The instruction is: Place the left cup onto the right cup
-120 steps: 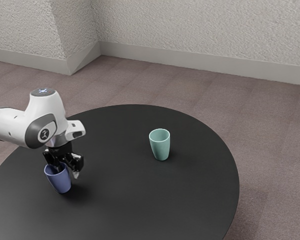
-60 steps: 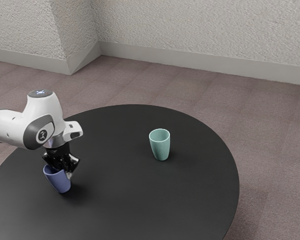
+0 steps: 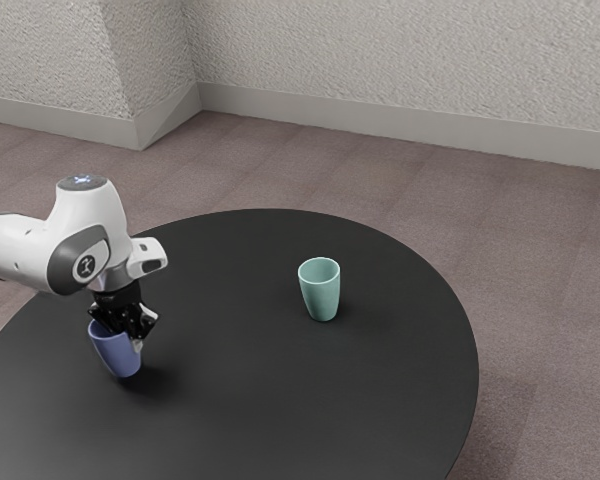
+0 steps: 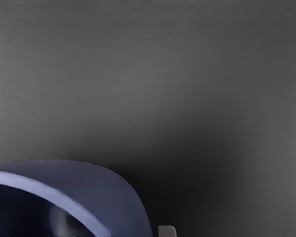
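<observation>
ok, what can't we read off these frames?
Rim of the blue cup: exterior view, the tool covers the contact.
Whether the blue cup's base clears the table: exterior view, dark top and shadow merge.
Most of the blue cup: wrist view, blurred and cut by the lower edge.
Inside of the teal cup: exterior view, its own wall hides the bottom.

There were two cups in all, one blue cup (image 3: 115, 352) and one green cup (image 3: 319, 289), and one table (image 3: 280, 410).
</observation>
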`<action>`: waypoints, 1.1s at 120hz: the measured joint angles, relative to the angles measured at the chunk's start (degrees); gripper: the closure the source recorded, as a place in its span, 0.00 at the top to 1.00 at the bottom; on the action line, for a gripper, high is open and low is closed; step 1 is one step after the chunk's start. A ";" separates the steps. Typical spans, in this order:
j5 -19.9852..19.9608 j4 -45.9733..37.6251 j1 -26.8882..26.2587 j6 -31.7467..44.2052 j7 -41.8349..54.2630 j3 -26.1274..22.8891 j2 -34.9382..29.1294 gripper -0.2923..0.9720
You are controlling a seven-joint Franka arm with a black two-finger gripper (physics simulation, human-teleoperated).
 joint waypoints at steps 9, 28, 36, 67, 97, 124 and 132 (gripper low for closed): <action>0.16 0.58 -0.11 -0.57 -0.16 -0.18 -0.05 0.16; 0.54 2.87 0.13 -2.23 -0.51 -1.41 0.02 0.15; 0.65 4.72 -0.05 -3.42 -0.64 -1.88 0.15 0.15; 1.08 12.56 -0.90 -8.45 -0.99 -3.89 1.90 0.15; 1.39 20.63 -0.90 -14.09 -1.02 -6.24 4.18 0.15; 1.41 27.22 -0.04 -18.41 -1.05 -9.05 6.87 0.15; 1.38 28.54 -0.37 -19.25 -1.08 -9.84 7.72 0.15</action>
